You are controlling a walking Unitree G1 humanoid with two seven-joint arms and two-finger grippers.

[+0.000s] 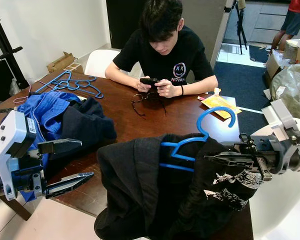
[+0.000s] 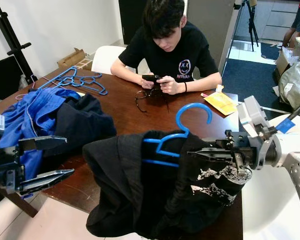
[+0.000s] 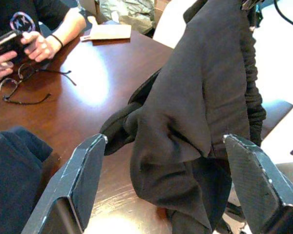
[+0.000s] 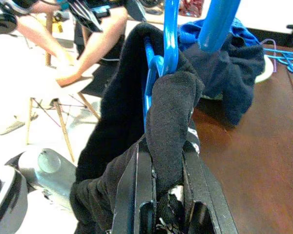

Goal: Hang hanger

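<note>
Hanger with black shirt is held over the near tabletop edge, hook up.
We keep the right end effector clamped on shirt cloth at the hanger's shoulder so the hook stays free; the left end effector waits, fingers apart, beside the clothes pile. Open floor lies behind; a seated person blocks the far side.

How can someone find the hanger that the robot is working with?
Look at the near edge of the brown table, where the right gripper pinches a black garment. The blue hanger sits inside it, hook up, unlike the bare hangers lying far away.
</note>
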